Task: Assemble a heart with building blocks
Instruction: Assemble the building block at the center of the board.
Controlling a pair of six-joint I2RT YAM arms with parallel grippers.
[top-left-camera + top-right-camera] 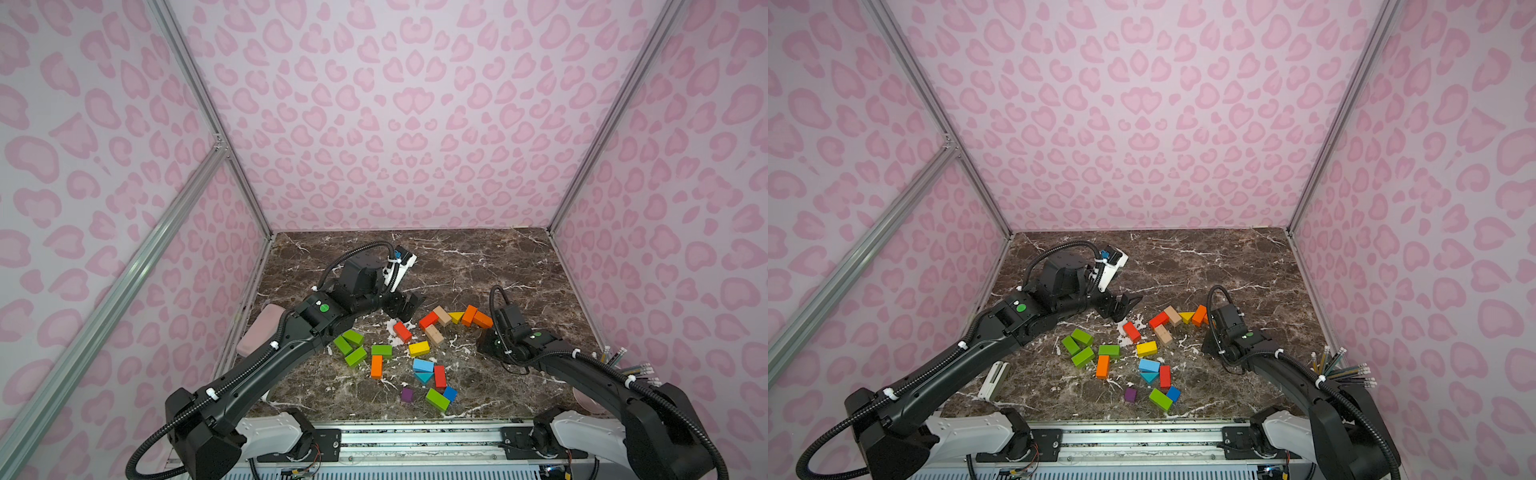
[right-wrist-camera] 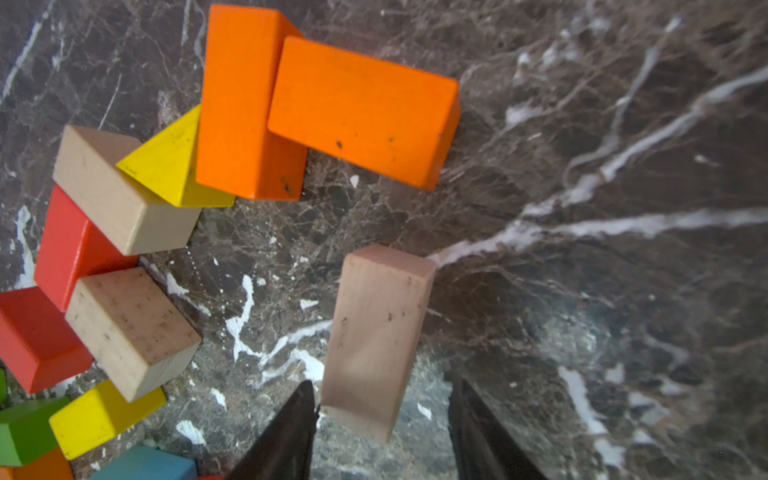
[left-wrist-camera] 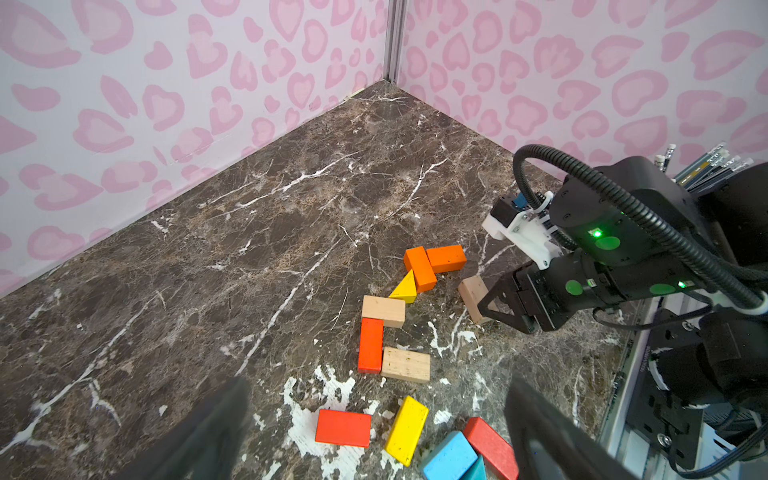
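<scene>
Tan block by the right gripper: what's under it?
Only bare marble table shows around the tan block; no other block shows beneath. It looks tilted, and the spot under its near end, by the right gripper, is covered.

The left arm and right arm are cased in matte black. Ribbed black conduit is strapped on with white zip ties. Green round stickers are carried near the wrists; base housings are white; the left gripper is black.

Tan block blurred; right pincer partly cut off at pic edge.
</scene>
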